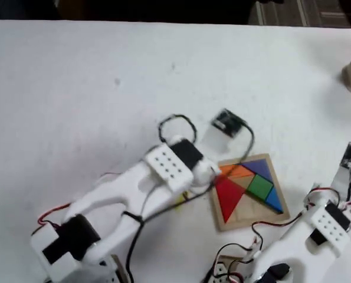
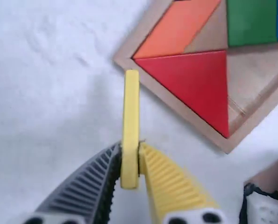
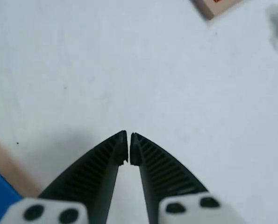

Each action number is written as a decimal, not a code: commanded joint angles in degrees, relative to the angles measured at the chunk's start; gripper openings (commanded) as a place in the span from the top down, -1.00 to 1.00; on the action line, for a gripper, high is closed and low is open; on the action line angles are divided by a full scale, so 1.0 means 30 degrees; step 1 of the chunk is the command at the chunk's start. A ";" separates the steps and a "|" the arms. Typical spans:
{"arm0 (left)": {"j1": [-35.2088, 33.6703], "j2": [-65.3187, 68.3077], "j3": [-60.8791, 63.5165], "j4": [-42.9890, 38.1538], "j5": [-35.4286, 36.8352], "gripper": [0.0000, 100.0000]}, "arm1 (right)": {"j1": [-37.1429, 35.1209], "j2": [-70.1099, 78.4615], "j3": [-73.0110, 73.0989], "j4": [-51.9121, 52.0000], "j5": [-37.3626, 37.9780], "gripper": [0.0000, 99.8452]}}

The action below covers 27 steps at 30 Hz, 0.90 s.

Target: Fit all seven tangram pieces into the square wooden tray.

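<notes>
The tray (image 2: 171, 99) lies on the white surface (image 1: 104, 76), with a red piece (image 2: 195, 84), an orange piece (image 2: 176, 28) and a green piece (image 2: 248, 21) in it. Just beside its corner, the left tool (image 2: 129, 148) pinches a yellow piece (image 2: 131, 116) on edge. The right tool (image 3: 128, 147) is closed on nothing, over the surface.

Bright, even light; soft shadows
</notes>
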 commanded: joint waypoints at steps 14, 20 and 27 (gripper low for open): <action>-0.6872 -0.7839 0.2608 0.2256 -0.3516 0.96 | 0.0396 -0.0396 0.1612 0.2828 0.7853 0.97; -1.2264 -1.0828 0.6271 0.0703 -0.3634 0.96 | 0.0249 -0.0396 0.1612 0.5582 0.9670 0.97; -1.7626 -1.0711 0.9758 -0.3575 -0.3604 0.96 | -0.2037 -0.0396 0.1465 0.6637 0.8147 0.97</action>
